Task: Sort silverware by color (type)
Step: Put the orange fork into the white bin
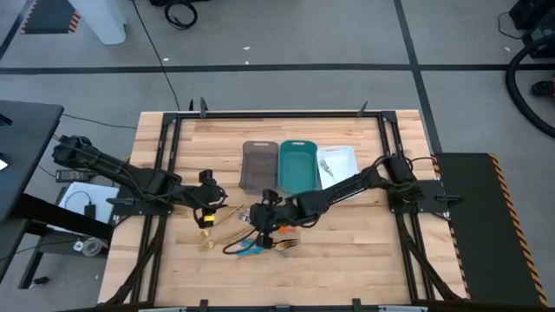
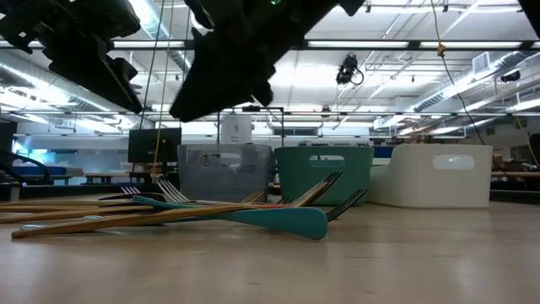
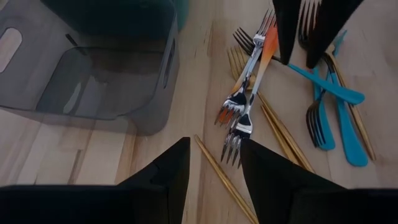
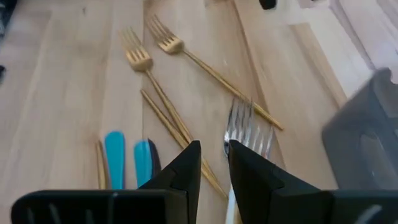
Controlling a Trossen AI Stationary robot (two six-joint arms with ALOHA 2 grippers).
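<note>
Surface: we saw a pale wooden surface (image 1: 347, 260) filling the middle of the high view, with both dark arms reaching in toward its lower centre.

Silverware: we found the silverware (image 1: 251, 238) scattered in a loose pile at the lower centre of the high view, below the trays. It held gold forks (image 4: 140, 60), forks with orange handles (image 3: 249, 93) and pieces with blue handles (image 3: 339, 118).

Trays: three stood in a row at the upper centre of the high view, the grey tray (image 1: 259, 165) on the left, the teal tray (image 1: 297, 166) in the middle and the white tray (image 1: 338, 162) on the right. We made out some silverware already lying in the white one.

Left claw: the left claw (image 1: 208, 212) hung at the left edge of the pile. In its wrist view its fingers (image 3: 165, 180) stood apart with a moderate gap, holding nothing, above the tines of the orange-handled forks and a gold piece.

Right claw: the right claw (image 1: 263, 217) hung over the middle of the pile. In its wrist view the fingers (image 4: 183, 171) stood narrow, a slim gap between them, above a silver fork head (image 4: 239, 127). They did not touch it.

Low view: a blue handle (image 2: 253, 217) lay across the front of the pile, the three trays behind it.
</note>
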